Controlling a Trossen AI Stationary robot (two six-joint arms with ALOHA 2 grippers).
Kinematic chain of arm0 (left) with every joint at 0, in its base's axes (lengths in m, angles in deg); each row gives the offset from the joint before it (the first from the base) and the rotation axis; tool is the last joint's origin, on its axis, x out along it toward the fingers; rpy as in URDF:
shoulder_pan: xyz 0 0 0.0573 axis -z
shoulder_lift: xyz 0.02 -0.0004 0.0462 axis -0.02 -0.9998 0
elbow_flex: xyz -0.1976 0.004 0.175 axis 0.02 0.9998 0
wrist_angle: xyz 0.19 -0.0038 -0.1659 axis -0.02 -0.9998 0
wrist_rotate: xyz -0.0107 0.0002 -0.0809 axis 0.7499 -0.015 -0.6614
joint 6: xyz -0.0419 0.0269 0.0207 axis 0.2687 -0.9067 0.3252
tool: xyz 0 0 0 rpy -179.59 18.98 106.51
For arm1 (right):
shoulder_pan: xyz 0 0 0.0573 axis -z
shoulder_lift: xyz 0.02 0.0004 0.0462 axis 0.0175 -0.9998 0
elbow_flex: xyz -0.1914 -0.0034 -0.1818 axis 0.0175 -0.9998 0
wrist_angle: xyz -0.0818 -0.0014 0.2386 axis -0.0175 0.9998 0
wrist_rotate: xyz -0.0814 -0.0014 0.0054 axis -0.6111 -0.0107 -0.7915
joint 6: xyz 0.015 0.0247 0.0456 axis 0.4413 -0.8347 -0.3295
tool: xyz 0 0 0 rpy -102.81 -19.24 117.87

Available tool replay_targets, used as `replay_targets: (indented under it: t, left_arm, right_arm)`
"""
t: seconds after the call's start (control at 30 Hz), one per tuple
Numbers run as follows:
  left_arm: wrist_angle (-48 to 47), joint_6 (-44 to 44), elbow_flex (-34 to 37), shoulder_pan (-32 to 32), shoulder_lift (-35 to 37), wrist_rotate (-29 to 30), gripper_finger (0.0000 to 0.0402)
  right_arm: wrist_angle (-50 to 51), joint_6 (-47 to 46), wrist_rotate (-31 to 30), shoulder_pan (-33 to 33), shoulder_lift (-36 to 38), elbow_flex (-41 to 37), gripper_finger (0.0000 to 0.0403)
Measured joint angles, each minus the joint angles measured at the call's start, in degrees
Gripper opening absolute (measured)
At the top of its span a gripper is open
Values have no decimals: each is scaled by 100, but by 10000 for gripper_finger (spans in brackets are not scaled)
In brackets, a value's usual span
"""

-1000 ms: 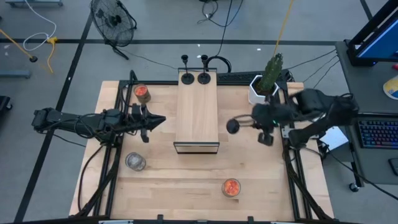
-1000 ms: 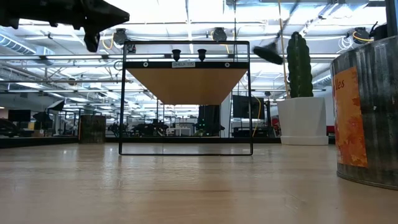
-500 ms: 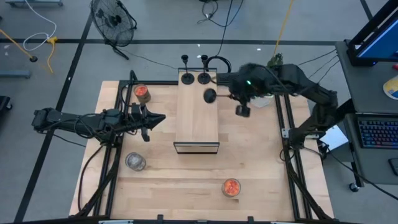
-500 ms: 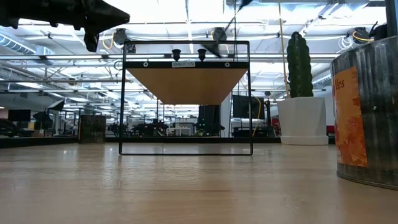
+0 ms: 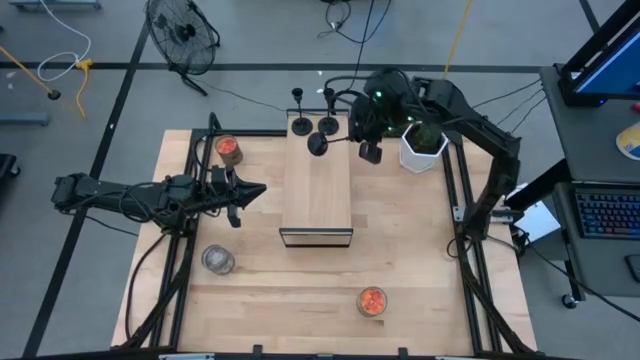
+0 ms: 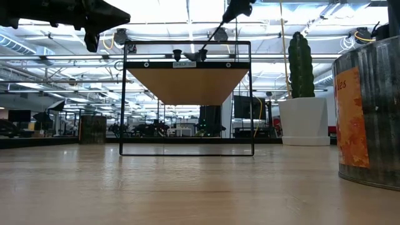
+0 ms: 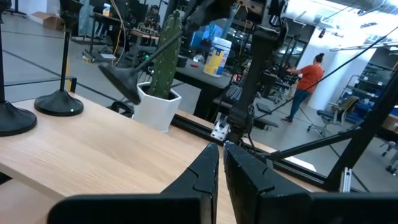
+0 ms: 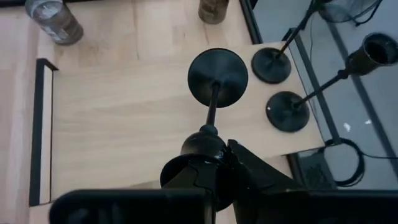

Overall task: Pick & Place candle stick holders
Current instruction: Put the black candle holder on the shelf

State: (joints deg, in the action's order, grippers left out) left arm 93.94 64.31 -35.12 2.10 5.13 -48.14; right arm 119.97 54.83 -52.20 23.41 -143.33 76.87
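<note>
Two holders [image 5: 300, 124] [image 5: 328, 124] stand side by side on the box [image 5: 318, 185] at its upper end, centre frame. A third holder [image 5: 318, 144] hangs tilted just below them. Pot [image 5: 420, 148] right of the box; three cups lie upper left [image 5: 229, 148], lower left [image 5: 217, 260] and lower centre [image 5: 372, 301].

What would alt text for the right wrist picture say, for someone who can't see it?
The right gripper, fingers shut on a black candle stick holder, carries it above the pale wooden shelf, round base facing the shelf. Two more black holders stand at the shelf's end; two glass cups sit on the table beyond.
</note>
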Motion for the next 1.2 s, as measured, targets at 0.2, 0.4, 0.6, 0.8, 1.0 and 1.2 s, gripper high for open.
replay_targets:
  t: [0.2,0.4,0.6,0.8,1.0,1.2]
  left_arm:
    - [2,-2,0,0,2,96,31]
    - [0,-43,0,-7,0,350,31]
    - [0,-18,0,-7,0,351,31]
    - [2,-17,0,-7,0,352,31]
    - [1,-15,0,-7,0,351,31]
    - [0,-8,0,-7,0,350,31]
  right_arm:
    - [24,-97,262,220,-150,0,12]
    - [6,-74,261,308,-398,0,12]
    - [-36,68,250,360,-530,-1,12]
    - [-205,92,241,443,-515,0,12]
    - [-72,98,241,495,-517,0,17]
    - [-249,198,243,495,-517,-2,16]
